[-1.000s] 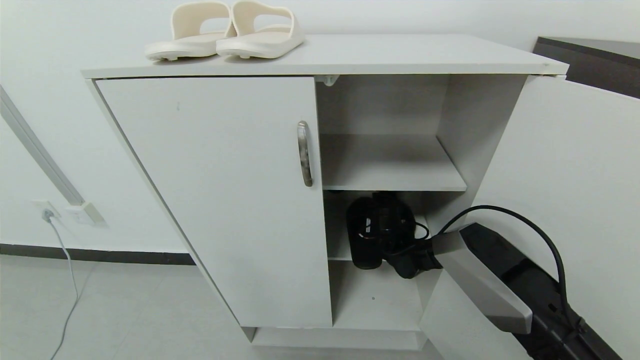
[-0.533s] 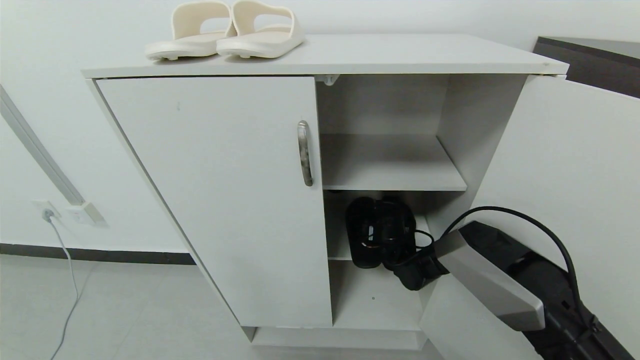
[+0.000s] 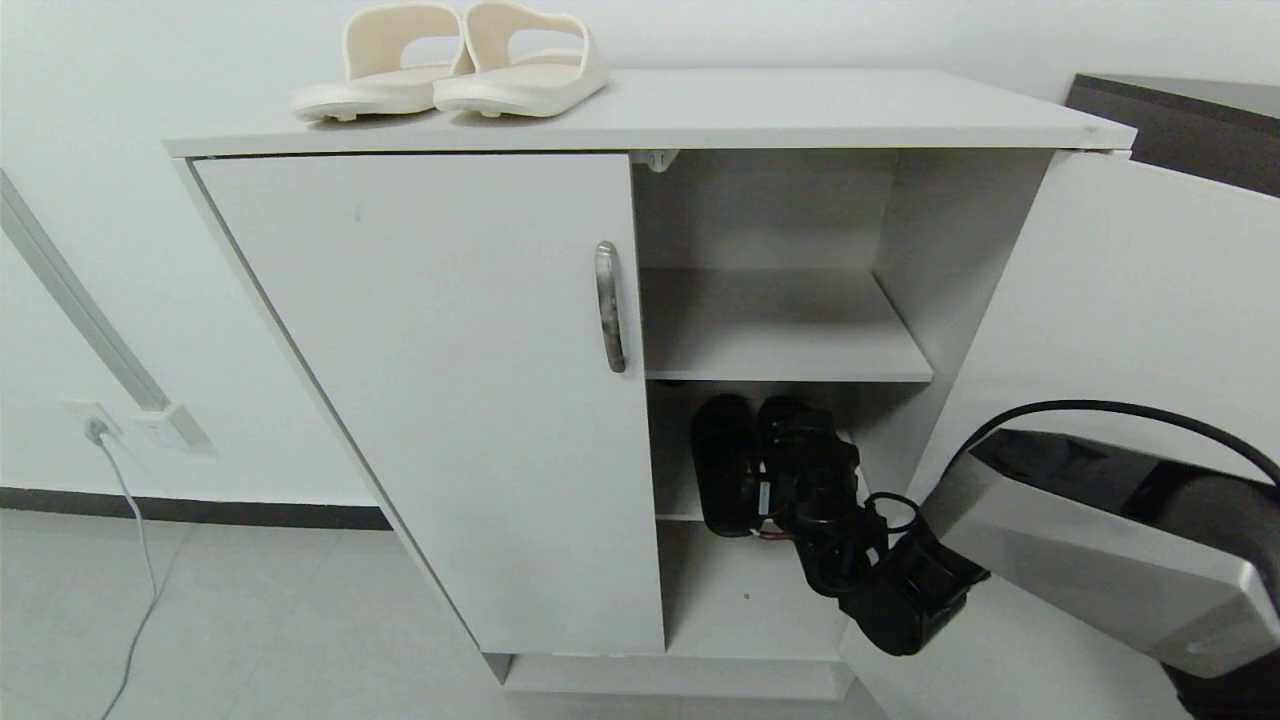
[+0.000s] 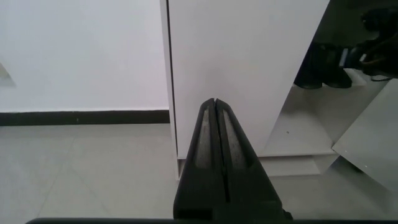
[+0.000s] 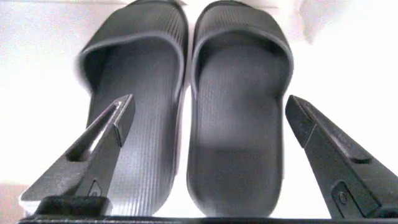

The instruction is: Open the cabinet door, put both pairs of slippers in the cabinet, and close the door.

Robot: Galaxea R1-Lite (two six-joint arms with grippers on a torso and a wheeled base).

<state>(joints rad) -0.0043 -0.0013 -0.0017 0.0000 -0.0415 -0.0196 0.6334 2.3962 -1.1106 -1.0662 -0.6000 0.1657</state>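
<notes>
Inside cabinet (image 3: 850, 100), right jaws gape before black slippers (image 5: 239, 137).

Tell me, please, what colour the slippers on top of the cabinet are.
The slippers are cream, seen best in the head view.

From the head, looks forward and down on the whole cabinet (image 3: 800, 100) from mid-distance, taking in its top, shut left door (image 3: 430, 400), open right half and the floor (image 3: 250, 620). From the left wrist, faces the cabinet's lower front from low and farther back, past the closed left end effector (image 4: 214, 106), sharing with the head view that door, the floor and the dark slippers (image 4: 320, 65) on a shelf (image 3: 672, 505). From the right wrist, sits very close over those same slippers, aimed straight at them between the spread fingers of the right end effector (image 5: 208, 102).
</notes>
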